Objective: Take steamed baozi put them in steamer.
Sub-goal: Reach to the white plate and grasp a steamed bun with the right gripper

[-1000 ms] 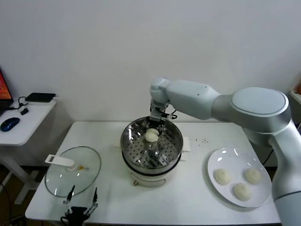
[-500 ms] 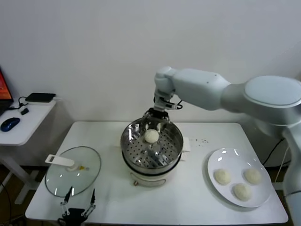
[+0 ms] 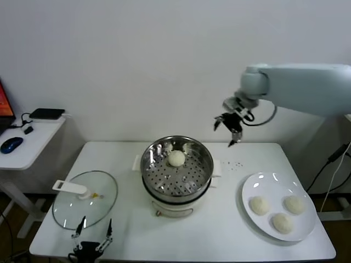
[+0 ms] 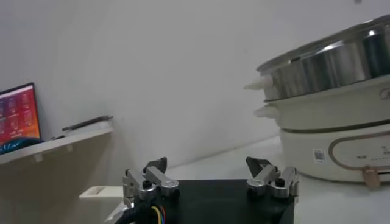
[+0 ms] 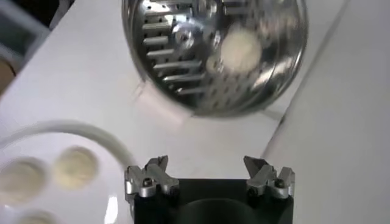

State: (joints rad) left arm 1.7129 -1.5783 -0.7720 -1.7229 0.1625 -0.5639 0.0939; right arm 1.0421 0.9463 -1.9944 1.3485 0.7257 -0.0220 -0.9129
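Right gripper (image 3: 230, 130), jaws wide and empty, has lifted clear above the white desk's (image 3: 109, 156) far edge, leaving one round cream-white dough bun (image 3: 176, 158) inside the shiny perforated steel steamer (image 3: 205, 164); three buns (image 3: 259, 205) remain on the white plate (image 3: 252, 187) near the right edge; left gripper (image 4: 210, 181) parked open at the near-left corner.

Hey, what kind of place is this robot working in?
Probably a lab or office test area, not a kitchen: a steamer on a plain white table, bare wall, and a side desk with a computer mouse.
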